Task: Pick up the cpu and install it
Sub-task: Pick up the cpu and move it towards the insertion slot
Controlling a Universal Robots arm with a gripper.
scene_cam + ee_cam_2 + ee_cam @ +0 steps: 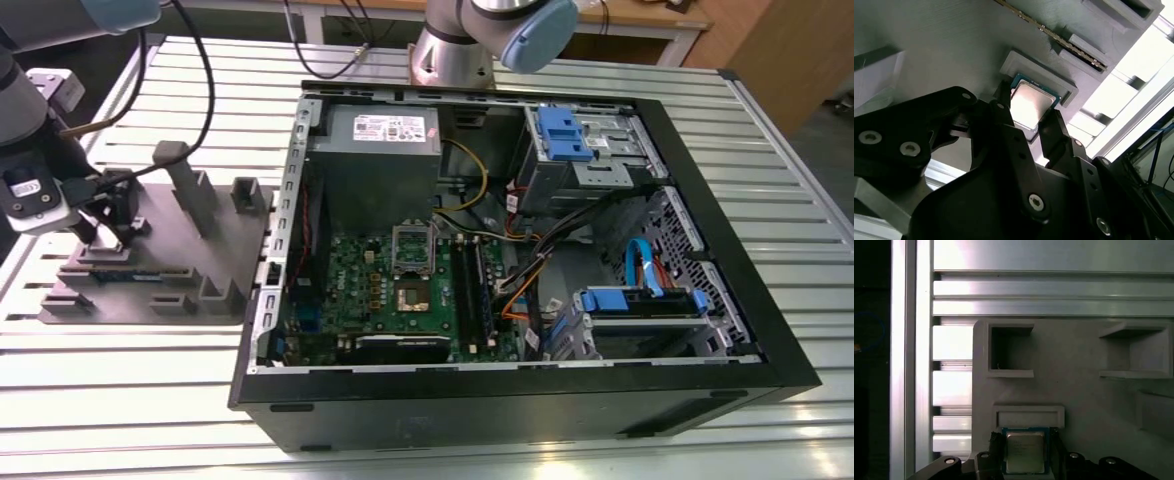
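One cpu (1025, 452) flat, silvery top upward

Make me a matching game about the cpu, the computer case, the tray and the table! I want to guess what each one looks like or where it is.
Things:
1. cpu
2. case
3. tray
4. table

Clues:
A. black, open so you can see inside
B. grey, lying beside the case
C. silvery square, sitting in a pocket of the tray
D. shiny metal slats under everything

Right pairs: 1-C, 2-A, 3-B, 4-D.
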